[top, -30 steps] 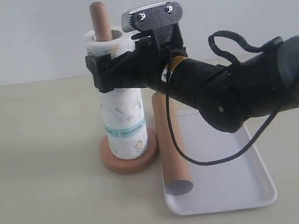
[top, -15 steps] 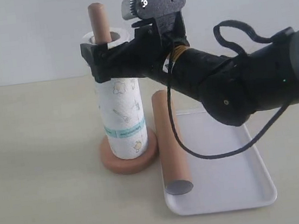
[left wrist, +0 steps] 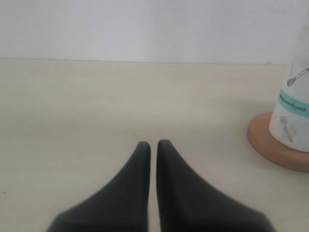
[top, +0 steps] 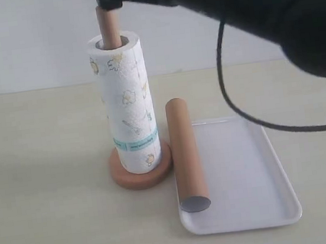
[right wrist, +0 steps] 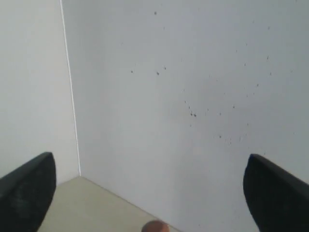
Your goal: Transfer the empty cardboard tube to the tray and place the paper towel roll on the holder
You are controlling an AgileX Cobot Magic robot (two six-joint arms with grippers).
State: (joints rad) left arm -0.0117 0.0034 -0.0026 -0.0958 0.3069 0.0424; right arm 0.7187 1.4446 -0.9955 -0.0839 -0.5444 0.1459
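Up and off the roll since 0.5 s ago: the right arm (top: 274,7) has lifted, and its black front end is now cut off by the top edge of the ext. view, just above the pole tip. The white paper towel roll w/ yellow cartoon prints and a teal band (top: 126,102) stands upright, threaded on the reddish-brown wooden holder w/ round disc base (top: 143,177), and the pole pokes out of the top. The plain brown cardboard tube (top: 185,149) lies lengthwise along the left side of the flat white rectangular tray (top: 247,177), close beside the holder base. All of it sits on the beige table (top: 48,207).

Only the right wrist view shows the right gripper (right wrist: 152,193): fingers spread wide apart, nothing held, mostly wall behind, rounded pole tip just showing between them. Only the left wrist view shows the left gripper (left wrist: 153,145): fingers together, low over bare table, w/ the roll and holder base off to one side.
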